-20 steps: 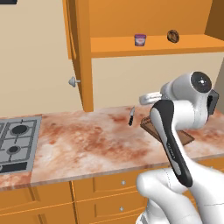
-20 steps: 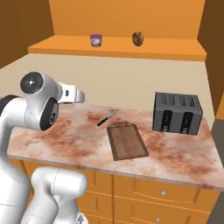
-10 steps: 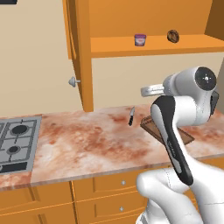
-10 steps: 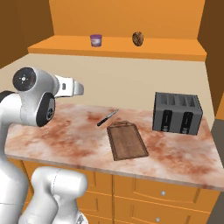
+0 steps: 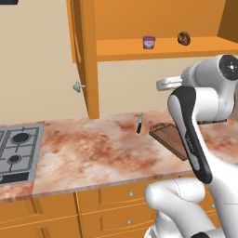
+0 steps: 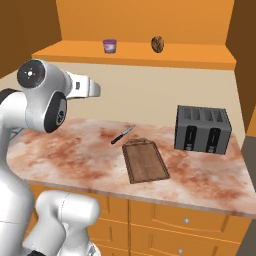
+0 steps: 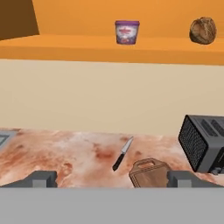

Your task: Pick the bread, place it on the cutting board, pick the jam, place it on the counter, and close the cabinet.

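bread (image 7: 203,30) sits on the open cabinet (image 7: 87,48) shelf at about one o'clock from the gripper (image 7: 111,178) in the hand view, well apart, right of the jam (image 7: 127,32). fingers spread wide, holding nothing.

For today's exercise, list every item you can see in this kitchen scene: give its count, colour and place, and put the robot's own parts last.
bread: one, dark brown, on the cabinet shelf, right of the jam.
jam: one, purple jar, on the same shelf.
cabinet: one, orange, on the wall, door open.
cutting board: one, dark brown, on the counter, nothing on it.
knife: one, black handle, on the counter beside the board's handle end.
toaster: one, black, on the counter right of the board.
gas hob: one, grey, at the counter's left end.
counter: one, reddish-brown marbled.
drawers: orange, beneath the counter.
end effector: one, dark fingertips, open, raised above the counter.
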